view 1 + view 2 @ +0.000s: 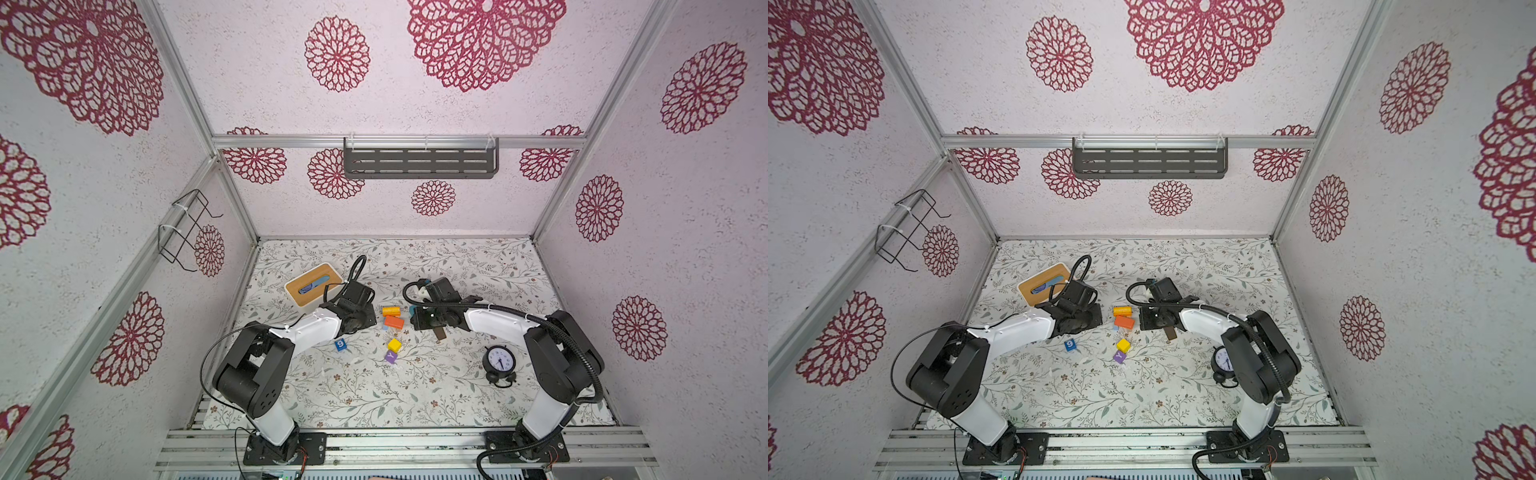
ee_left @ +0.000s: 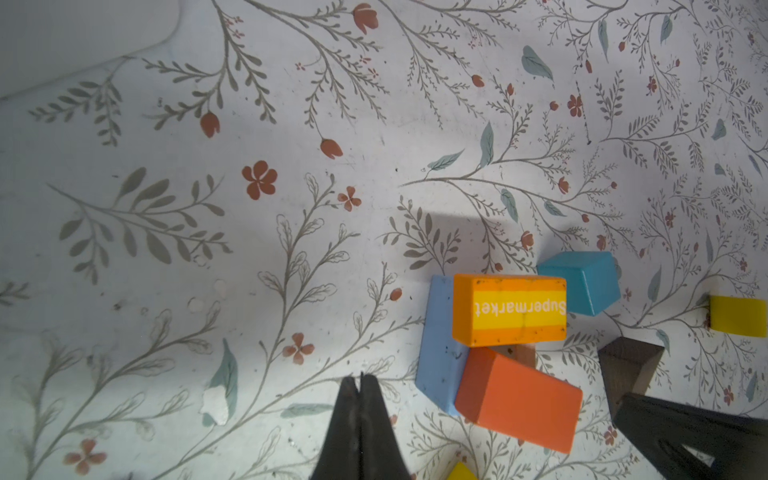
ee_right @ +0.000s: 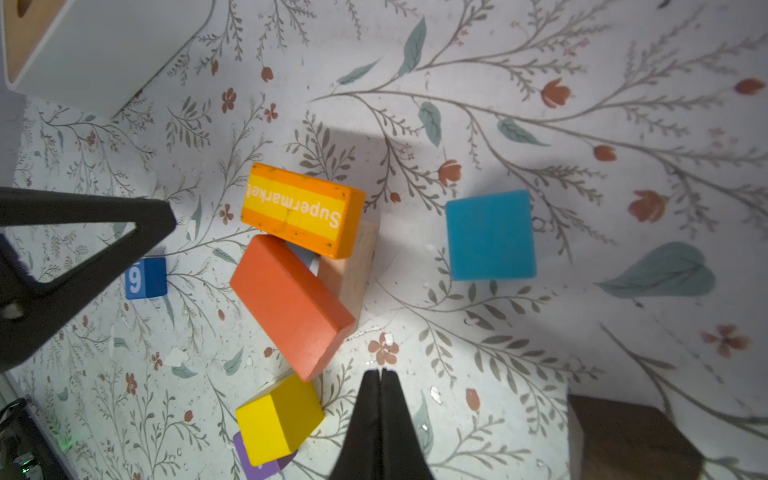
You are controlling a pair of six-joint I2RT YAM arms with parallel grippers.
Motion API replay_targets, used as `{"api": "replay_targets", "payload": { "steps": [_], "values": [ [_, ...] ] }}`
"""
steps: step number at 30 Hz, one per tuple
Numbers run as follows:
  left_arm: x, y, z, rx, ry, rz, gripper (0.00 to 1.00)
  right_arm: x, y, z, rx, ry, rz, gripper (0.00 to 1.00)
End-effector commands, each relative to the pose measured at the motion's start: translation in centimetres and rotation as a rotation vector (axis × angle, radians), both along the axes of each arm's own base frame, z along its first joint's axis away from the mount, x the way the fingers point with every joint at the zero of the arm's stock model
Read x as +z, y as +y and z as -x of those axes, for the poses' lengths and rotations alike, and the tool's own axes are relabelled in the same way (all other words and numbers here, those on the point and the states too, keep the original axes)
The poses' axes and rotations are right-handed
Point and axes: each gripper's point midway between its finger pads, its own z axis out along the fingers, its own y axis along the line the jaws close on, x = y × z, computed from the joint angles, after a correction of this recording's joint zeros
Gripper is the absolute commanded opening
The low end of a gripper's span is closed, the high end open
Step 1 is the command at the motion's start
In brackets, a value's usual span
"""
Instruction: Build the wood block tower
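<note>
Two claws empty: left claw (image 2: 360, 377) and right claw (image 3: 381, 372) pinched together; best to open one wide, square it across the orange block (image 3: 291, 303), then lift straight

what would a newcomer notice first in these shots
The huge crimson flower medallions on the pale walls grab the eye first. Next comes the bright jumble of wood blocks in the middle of the floral mat, with an orange "Supermarket" block resting on top of others. A black alarm clock stands on the mat to their right in both top views.
</note>
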Motion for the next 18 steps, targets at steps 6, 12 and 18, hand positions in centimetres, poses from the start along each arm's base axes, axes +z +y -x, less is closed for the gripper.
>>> {"api": "replay_targets", "payload": {
  "steps": [6,12,18],
  "values": [
    [0.79,-0.96,-0.85,0.002,-0.035,0.032,0.00,0.47,1.98,-0.52,0.026,0.005,-0.029,0.00],
    [0.66,-1.13,-0.94,0.000,-0.034,0.038,0.00,0.78,2.02,-0.92,0.025,-0.004,-0.017,0.00],
    [0.51,-1.19,-0.98,-0.002,-0.031,0.037,0.00,0.41,2.40,-1.02,0.029,0.006,-0.025,0.00]
  ]
}}
